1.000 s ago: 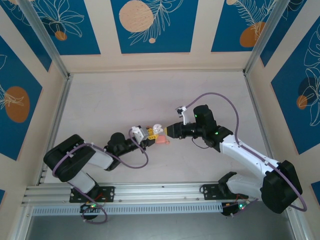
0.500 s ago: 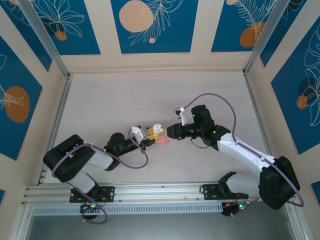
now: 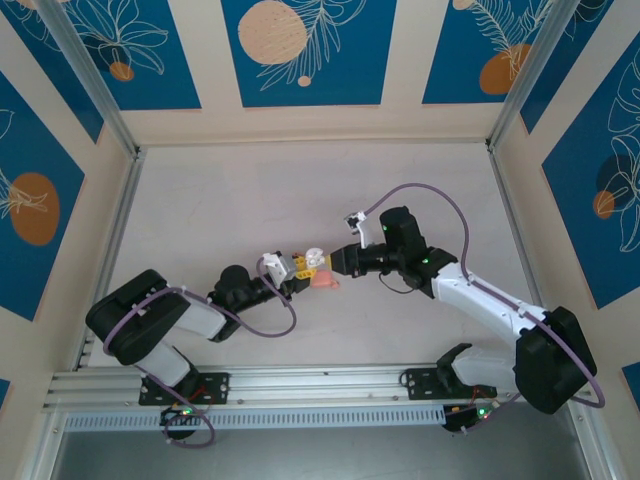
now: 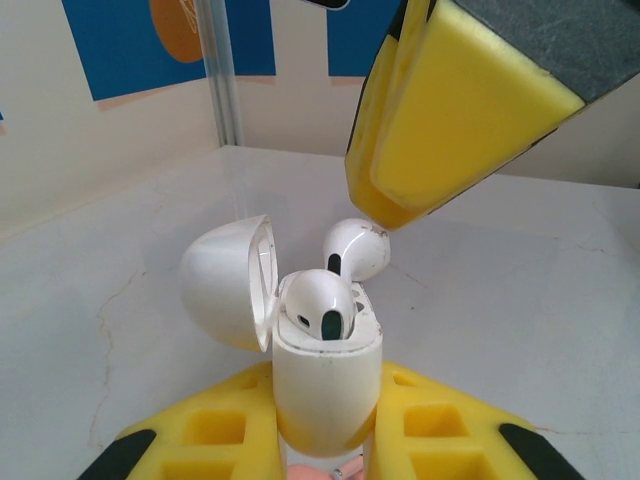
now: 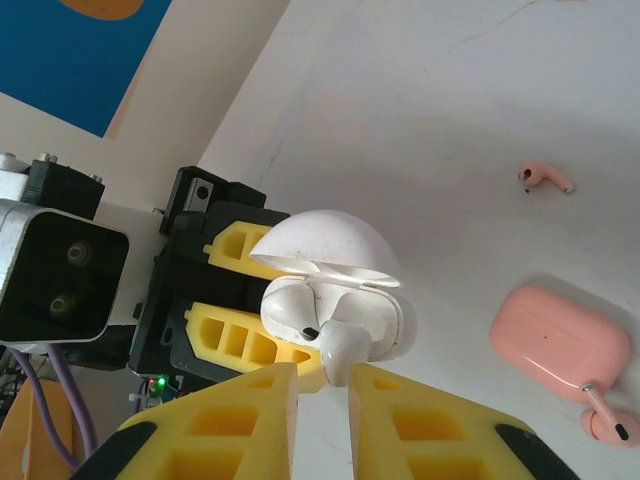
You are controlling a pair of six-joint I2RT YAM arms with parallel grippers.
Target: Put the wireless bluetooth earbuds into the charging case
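White charging case (image 4: pixel 328 385): held upright well above the middle of the surface (image 5: pixel 430 90), with its lid (image 4: pixel 230 280) swung open to one side. The shell is hard and glossy, so it is likely light and slippery. It is best gripped low on the body, clear of the lid and the open top.
Left end effector (image 4: pixel 326 445): clamped on the lower body of the case, one pad on each side.
Seated earbud (image 4: pixel 318 302): already in the case, its head showing above the rim.
Other earbud (image 5: pixel 338 352): tiny, smooth and rigid, probably almost weightless. A hard pinch could squirt it out, so a light hold across its outer end suits it. Its lower end is at the case rim beside the seated one; I cannot tell whether it has gone in.
Right end effector (image 5: pixel 322 375): closing, pads still apart, with the other earbud beyond their tips and not gripped.
Pink charging case (image 5: pixel 560 340): shut, lying on the surface just toward the near edge from the white one.
Pink earbuds: one (image 5: pixel 610 425) lies just beside the pink case, the other (image 5: pixel 545 178) lies apart from it.
Left arm (image 3: pixel 150 320): reaches low from the near-left corner toward the middle.
Right arm (image 3: pixel 480 300): reaches from the near-right corner, forearm low, tip facing the left end effector.
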